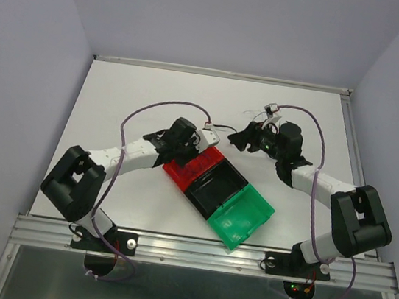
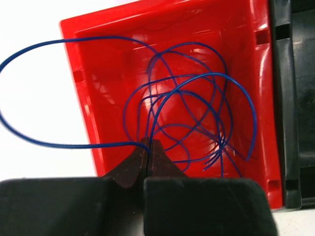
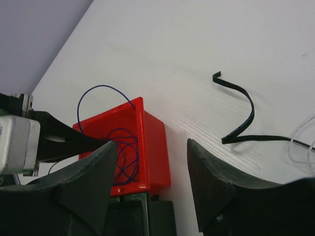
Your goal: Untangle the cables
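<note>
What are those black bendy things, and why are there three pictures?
They are robot arms, a left arm and a right arm, bolted to a table. One picture looks down from above; the other two come from cameras on each arm's wrist. On the table sit a red bin, a black bin and a green bin. The left gripper is pinched shut on a thin blue cable coiled in the red bin. The right gripper is open, holding nothing, near a black cable lying on the table.
</note>
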You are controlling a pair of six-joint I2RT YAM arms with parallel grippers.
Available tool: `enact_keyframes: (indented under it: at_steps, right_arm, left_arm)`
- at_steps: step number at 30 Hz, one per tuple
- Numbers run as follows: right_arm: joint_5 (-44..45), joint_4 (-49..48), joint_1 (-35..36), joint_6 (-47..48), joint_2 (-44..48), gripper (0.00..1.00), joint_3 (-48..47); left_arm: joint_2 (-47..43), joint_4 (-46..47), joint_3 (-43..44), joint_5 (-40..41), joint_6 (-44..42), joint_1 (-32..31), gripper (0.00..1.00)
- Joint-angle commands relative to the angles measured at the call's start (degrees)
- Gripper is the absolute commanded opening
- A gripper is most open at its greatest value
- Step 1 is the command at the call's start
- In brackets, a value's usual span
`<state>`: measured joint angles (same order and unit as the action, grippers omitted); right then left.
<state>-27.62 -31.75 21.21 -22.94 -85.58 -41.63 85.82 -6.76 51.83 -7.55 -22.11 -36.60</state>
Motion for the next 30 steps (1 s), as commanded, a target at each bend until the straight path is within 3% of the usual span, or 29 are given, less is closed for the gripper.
enact_keyframes:
  at_steps: [1,6,12,22,24,26,30]
  right_arm:
    - [0.9,-3.85,0.5,-0.35,0.5,0.64,-3.02]
    - [1.6,-3.85,0.5,-0.18,0.41,0.64,-2.85]
    - [2.92,-3.94,0.5,0.09,1.91,0.64,-1.88]
    - [2.83,-3.85,0.58,0.09,2.53,0.64,-1.35]
    - [1.35,-3.94,0.5,0.35,2.18,0.64,-1.61]
    - [-1.38,-3.94,0.5,0.62,0.86,0.64,-2.4]
    - [-1.04,-4.02,0.5,0.62,-0.38,0.64,-3.02]
  left_arm:
    - [1.45,3.07,-0.15,6.4,-1.01,-3.21,0.0]
    - [3.3,5.0,-0.59,9.92,-0.83,-4.09,0.0]
    - [-2.75,6.24,-2.26,10.19,-0.66,-4.18,0.37]
    - [-11.9,-3.86,2.92,6.15,-2.33,-4.09,0.49]
    - [-12.6,-5.09,3.45,7.02,-2.5,-4.09,0.57]
    - [-14.62,-4.23,3.01,10.09,-2.94,-3.48,0.61]
    - [-16.21,-3.25,3.36,8.44,-3.38,-1.29,0.64]
